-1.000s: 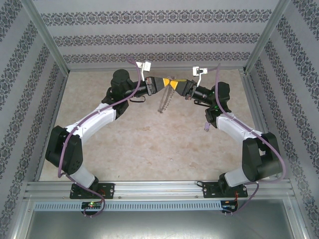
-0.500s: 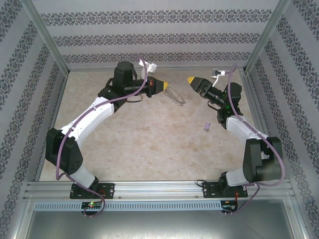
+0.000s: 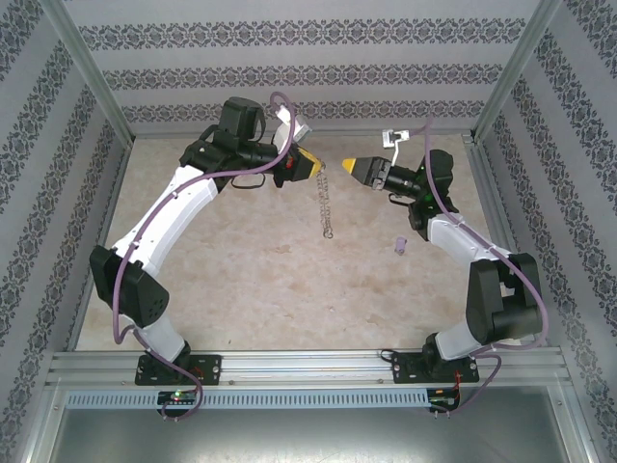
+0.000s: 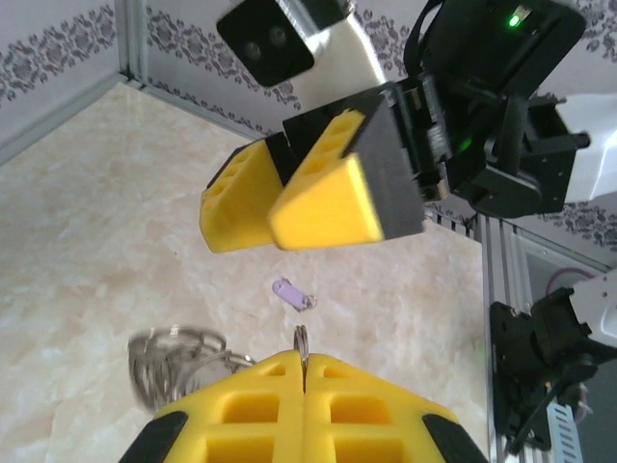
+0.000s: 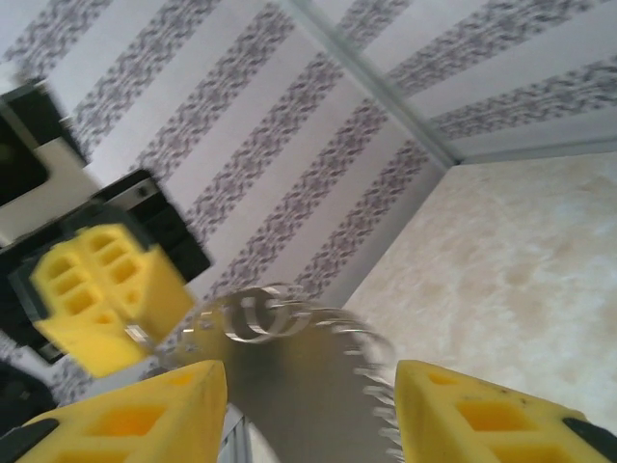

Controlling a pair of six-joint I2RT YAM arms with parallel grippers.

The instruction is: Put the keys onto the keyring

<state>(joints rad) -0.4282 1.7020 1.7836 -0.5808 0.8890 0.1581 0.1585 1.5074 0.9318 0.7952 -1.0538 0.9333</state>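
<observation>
**Mia:** What do you see from above?
**Tom:** The left gripper (image 3: 314, 167) is squeezed shut on the top of the keyring (image 3: 326, 203), which hangs straight down. The right gripper (image 3: 347, 165) is near it, not touching. The purple tag (image 3: 400, 246) lies on the table (image 3: 251, 280), well apart from the keyring.
**Mia:** And the left wrist?
**Tom:** Its yellow fingers (image 4: 251, 415) press together with a thin bit of metal between them. The keyring (image 4: 174, 355) is blurry beside them, and the purple tag (image 4: 293, 294) lies on the table (image 4: 96, 222) further off.
**Mia:** And the right wrist?
**Tom:** Its fingers (image 5: 482, 420) stand wide apart, holding nothing. Past them the left gripper (image 5: 135, 323) holds the keyring (image 5: 280, 338), its tiny metal rings blurred
</observation>
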